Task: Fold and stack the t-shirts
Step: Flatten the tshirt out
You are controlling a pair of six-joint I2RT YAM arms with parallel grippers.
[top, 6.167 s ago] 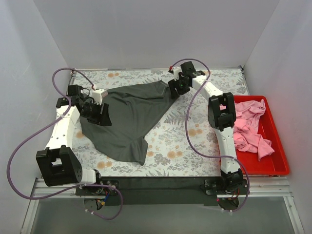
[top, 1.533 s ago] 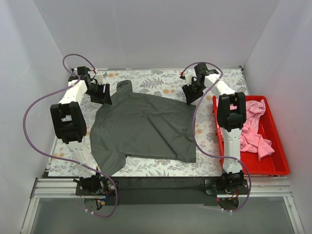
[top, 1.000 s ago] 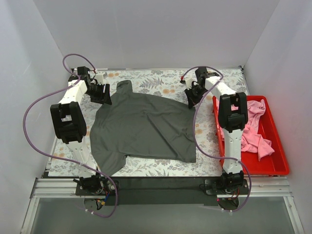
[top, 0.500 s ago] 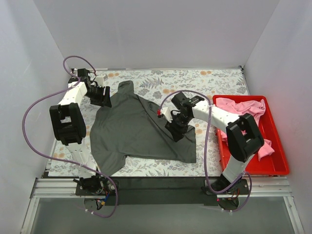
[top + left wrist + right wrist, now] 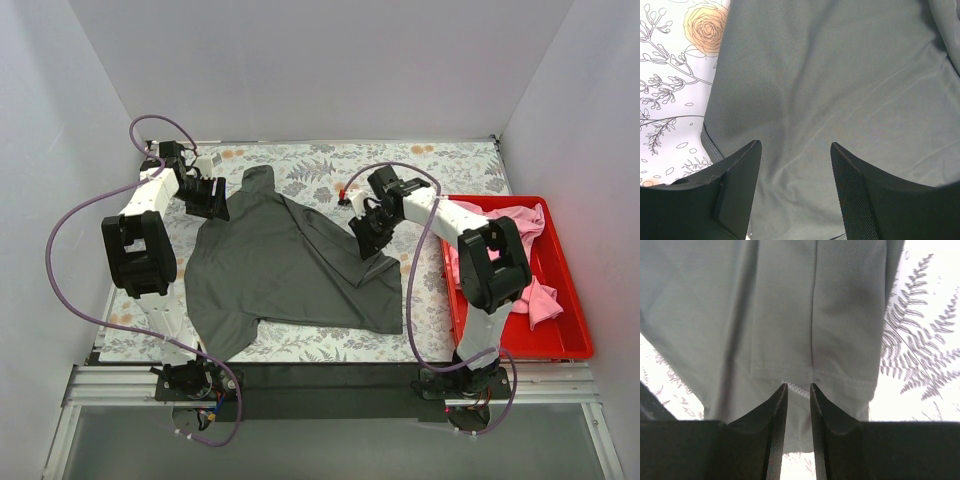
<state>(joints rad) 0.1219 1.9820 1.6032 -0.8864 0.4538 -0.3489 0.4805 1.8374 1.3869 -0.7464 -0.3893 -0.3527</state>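
On the table cloth [image 5: 440,170]: grey t-shirt [image 5: 260,280] lies spread mid-table, mostly flat; its R side is turned over as a flap.
Flap crease: runs diag., far-left to near-right, across the shirt's R half.
Pink t-shirts [image 5: 515,232]: heaped in the red tray [image 5: 565,335], R of the cloth, apart from the grey one.
Key relation: bulk of the shirt lies L of the right gripper [image 5: 368,240], so the fold prob. has to travel leftward over the body.
Nearer arm: R arm is over the flap edge; left gripper [image 5: 208,196] sits at the shirt's far-left edge, well apart from the flap.
R jaws: nearly together, only a thin slit left, empty above the stitched hem, by the wrist view.
L jaws: spread wide, grasping nothing; grey fabric lies under and between the fingers. Can't tell if the tips touch it.
Step (my read): first side fold under way, w/ L arm placed to pin the far edge.
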